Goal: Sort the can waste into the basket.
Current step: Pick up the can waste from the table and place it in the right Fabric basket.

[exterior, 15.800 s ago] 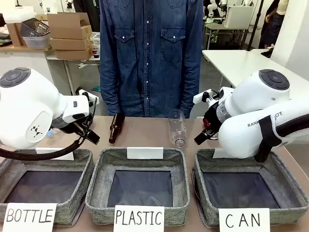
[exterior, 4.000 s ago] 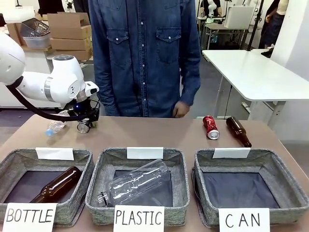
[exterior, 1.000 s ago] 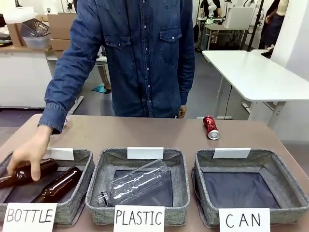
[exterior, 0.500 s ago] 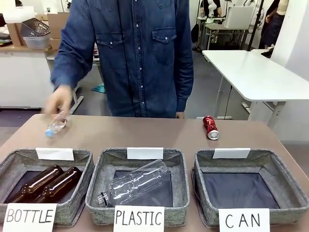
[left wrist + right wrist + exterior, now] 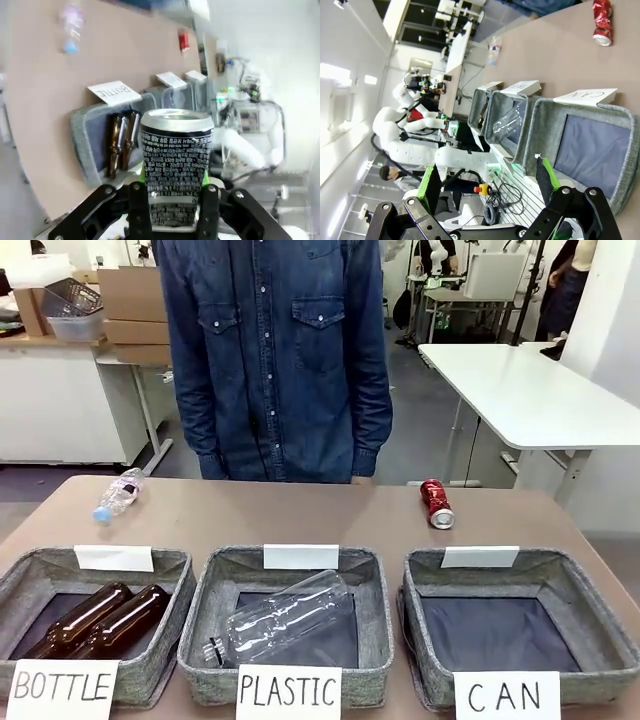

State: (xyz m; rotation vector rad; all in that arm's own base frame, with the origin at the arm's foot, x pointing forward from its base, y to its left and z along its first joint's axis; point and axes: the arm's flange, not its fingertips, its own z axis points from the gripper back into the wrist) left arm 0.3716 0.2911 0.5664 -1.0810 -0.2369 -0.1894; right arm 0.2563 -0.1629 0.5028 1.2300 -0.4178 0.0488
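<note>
Left wrist view, left hand (image 5: 172,181) clamped on black can (image 5: 175,150), well apart from CAN basket (image 5: 562,562), red can (image 5: 436,504) lying on table (image 5: 300,515) just behind that basket, right hand (image 5: 487,174) wide open, empty.

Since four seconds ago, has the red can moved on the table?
No. The red can lies at the same spot on the table, just beyond the far rim of the CAN basket.

Bright, even room light with soft shadows; the front view is sharp. The left wrist view burns out white on its right and blurs at the top — the silver-topped black drink can (image 5: 175,160) glints.
</note>
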